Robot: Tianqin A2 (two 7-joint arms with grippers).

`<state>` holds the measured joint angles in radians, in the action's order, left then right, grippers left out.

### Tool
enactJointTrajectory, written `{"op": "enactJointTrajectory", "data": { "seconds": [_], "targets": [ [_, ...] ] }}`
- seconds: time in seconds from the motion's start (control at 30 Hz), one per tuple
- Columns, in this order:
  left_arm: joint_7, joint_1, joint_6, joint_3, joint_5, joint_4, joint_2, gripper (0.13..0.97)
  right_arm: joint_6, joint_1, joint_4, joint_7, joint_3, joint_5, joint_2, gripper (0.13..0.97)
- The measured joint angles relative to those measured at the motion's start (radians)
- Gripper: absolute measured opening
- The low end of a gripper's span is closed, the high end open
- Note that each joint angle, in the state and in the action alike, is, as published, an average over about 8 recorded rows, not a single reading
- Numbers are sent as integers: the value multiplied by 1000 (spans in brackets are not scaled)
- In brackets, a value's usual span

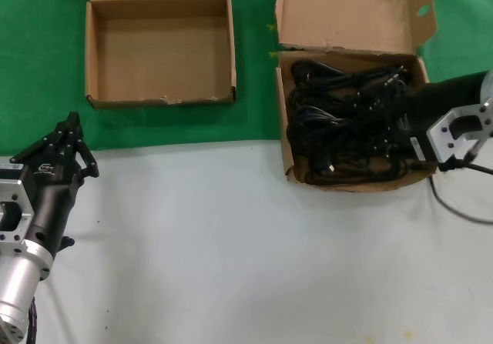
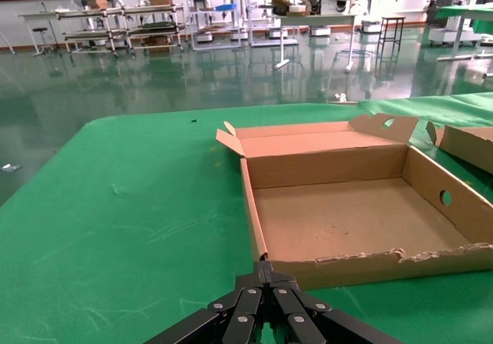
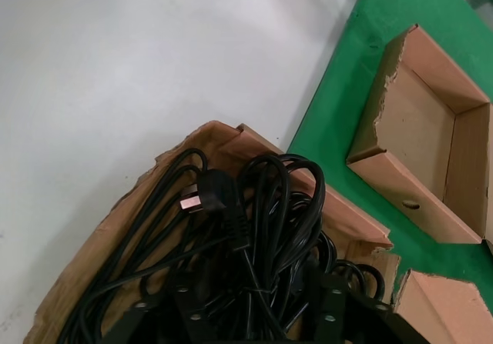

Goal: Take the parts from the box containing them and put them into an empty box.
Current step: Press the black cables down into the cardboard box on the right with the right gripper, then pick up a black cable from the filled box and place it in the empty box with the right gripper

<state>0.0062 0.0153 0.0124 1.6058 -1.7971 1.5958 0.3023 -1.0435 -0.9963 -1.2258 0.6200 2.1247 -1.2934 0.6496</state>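
The power cords lie in a black tangle in the tall-lidded cardboard box at the right. My right gripper is down inside this box. In the right wrist view its fingers stand wide apart, open, with a bundle of cords between them; a plug with metal pins lies just ahead. The empty low-walled box sits at the back left. My left gripper is shut and empty on the near left, its tips pointing at that box's frayed front rim.
The empty box stands on a green mat, the box of cords across the mat's edge; nearer me is white tabletop. A thin black cable trails from my right arm over the table. Shelves and benches stand far behind.
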Motion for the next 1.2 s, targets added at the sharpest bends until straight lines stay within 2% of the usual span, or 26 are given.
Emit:
{"op": "enactJointTrajectory", "data": {
  "seconds": [0.03, 0.3, 0.43, 0.7, 0.93, 1.2],
  "targets": [
    [0, 0, 0, 0, 0, 0, 0, 145, 1, -1, 4, 1, 1, 1, -2, 521],
    [0, 0, 0, 0, 0, 0, 0, 145, 7, -10, 28, 4, 7, 6, -13, 333],
    [0, 0, 0, 0, 0, 0, 0, 145, 8, -16, 34, 4, 8, 8, -15, 333],
    [0, 0, 0, 0, 0, 0, 0, 145, 9, -23, 37, 0, 6, 10, -12, 216],
    [0, 0, 0, 0, 0, 0, 0, 145, -10, -33, -11, -43, -7, 2, 9, 208],
    [0, 0, 0, 0, 0, 0, 0, 145, -85, -90, -114, -181, -38, -37, 35, 205]
  ]
}}
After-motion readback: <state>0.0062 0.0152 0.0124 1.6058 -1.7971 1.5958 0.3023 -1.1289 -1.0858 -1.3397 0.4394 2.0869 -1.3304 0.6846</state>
